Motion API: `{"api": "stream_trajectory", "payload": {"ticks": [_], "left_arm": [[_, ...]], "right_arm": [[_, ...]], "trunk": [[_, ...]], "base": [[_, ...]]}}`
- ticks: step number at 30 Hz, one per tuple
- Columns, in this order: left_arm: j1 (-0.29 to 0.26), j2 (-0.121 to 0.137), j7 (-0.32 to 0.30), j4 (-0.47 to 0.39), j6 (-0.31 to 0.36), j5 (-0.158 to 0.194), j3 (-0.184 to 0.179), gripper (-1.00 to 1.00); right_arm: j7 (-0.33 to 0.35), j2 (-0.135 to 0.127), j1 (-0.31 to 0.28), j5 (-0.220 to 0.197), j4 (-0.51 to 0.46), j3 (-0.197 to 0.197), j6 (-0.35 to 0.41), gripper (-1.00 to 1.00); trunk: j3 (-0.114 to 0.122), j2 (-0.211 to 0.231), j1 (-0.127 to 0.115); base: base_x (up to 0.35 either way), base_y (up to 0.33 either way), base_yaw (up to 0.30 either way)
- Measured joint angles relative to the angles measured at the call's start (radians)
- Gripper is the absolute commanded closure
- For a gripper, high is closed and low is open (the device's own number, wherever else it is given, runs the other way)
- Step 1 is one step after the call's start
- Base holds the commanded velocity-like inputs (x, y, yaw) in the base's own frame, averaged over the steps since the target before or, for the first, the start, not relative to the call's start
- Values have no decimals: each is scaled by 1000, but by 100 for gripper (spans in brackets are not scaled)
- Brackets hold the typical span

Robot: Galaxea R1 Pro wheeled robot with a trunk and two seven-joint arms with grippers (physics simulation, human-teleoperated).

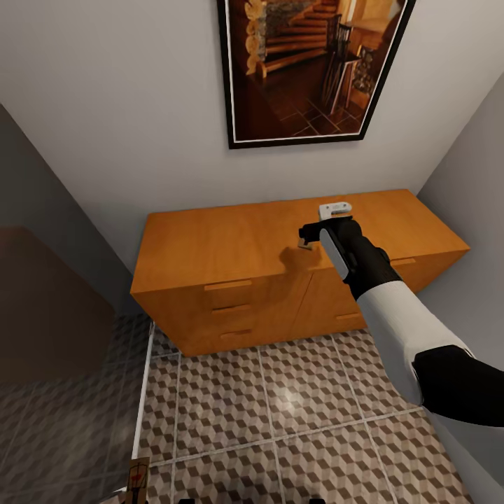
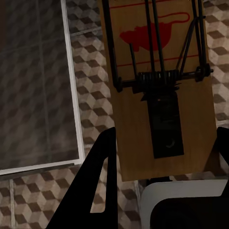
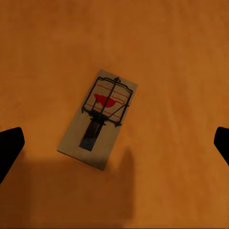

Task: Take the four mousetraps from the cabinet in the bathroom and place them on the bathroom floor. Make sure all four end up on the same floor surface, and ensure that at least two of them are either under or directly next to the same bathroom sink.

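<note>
right gripper (image 1: 306, 236) is held spread wide over the cabinet (image 1: 231, 241) top – the right wrist view reveals a mousetrap (image 3: 98, 119) lying flat on the wood between its fingertips, untouched. left gripper (image 2: 162, 152) is seen clamped on a second mousetrap (image 2: 157, 81) above the bathroom floor (image 1: 294, 413). a red mouse emblem is printed on each; no writing is legible.

Head cam high, facing cabinet (image 1: 280, 238); wrist cams close, downward.
</note>
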Motion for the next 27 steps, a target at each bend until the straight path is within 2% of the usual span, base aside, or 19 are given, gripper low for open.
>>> {"api": "stream_trajectory", "payload": {"ticks": [8, 27], "left_arm": [[0, -6, 0, 0, 2, 0, 0, 100], [0, -7, 0, 0, 2, 1, 1, 100]], "right_arm": [[0, 0, 0, -1, 28, 0, -43, -100], [0, 0, 0, -3, 47, 1, -52, -100]], "trunk": [[0, 0, 0], [0, 0, 0]], "base": [[0, 0, 0], [0, 0, 0]]}}
